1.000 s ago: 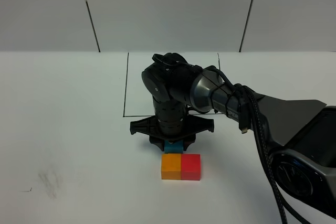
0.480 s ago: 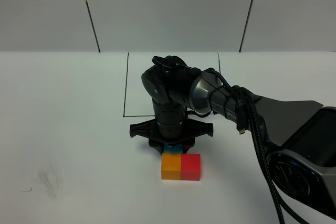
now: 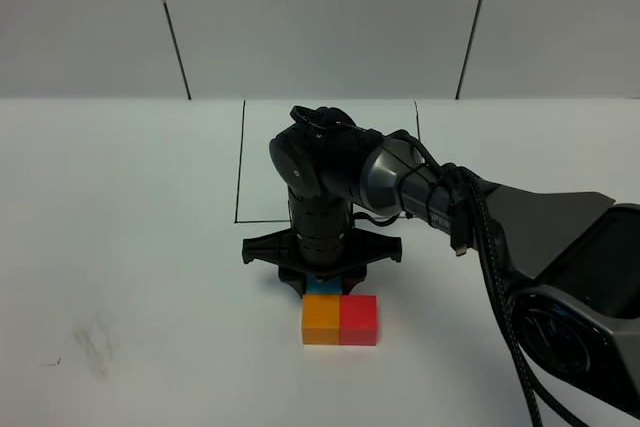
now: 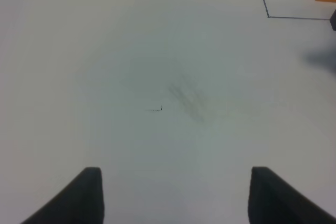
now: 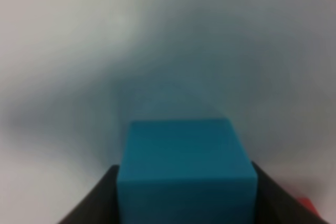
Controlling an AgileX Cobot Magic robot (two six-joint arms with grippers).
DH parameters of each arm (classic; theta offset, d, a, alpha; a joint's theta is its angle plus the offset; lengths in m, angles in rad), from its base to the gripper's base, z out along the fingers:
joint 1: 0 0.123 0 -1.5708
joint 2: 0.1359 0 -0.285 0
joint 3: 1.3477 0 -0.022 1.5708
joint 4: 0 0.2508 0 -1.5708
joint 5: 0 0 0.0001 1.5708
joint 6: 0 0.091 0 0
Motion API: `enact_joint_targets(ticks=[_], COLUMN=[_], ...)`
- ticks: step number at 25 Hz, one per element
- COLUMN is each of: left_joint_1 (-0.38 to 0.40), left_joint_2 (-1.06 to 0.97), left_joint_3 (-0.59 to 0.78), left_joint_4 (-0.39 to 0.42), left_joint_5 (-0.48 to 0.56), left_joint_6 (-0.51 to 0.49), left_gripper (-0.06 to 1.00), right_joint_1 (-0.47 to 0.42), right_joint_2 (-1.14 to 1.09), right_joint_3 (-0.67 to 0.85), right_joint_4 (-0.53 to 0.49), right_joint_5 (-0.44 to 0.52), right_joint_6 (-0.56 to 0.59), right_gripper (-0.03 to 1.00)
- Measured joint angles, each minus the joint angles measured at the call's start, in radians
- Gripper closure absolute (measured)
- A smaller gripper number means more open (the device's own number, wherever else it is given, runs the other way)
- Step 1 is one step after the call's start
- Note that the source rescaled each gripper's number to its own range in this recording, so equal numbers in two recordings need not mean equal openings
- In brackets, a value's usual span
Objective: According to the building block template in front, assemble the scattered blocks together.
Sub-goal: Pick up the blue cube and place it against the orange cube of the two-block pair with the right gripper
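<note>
Right gripper (image 3: 322,281) is clamped on the light blue cube (image 5: 186,169), held just behind the orange cube (image 3: 321,320). Left gripper (image 4: 173,195) is spread wide over bare table (image 4: 131,66).

On the tabletop (image 3: 130,247), two of the scattered blocks (image 3: 340,320) sit side by side, touching, near the front centre. A third block (image 3: 322,288) lies directly behind the left one of the pair, between the fingers of the right end effector (image 3: 322,285), which stands over it. A drawn outline (image 3: 240,162) lies behind this group. The left end effector (image 4: 173,192) is well apart over bare tabletop.
</note>
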Motion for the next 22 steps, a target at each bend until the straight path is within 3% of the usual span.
enact_joint_targets(ticks=[22], left_joint_1=[0.000], left_joint_2=[0.000], left_joint_3=[0.000], left_joint_4=[0.000], left_joint_5=[0.000], left_joint_6=[0.000], left_gripper=[0.63], right_joint_1=[0.000], right_joint_2=[0.000], right_joint_3=[0.000], right_joint_4=[-0.032], right_joint_5=[0.002], right_joint_6=[-0.018], right_gripper=[0.76])
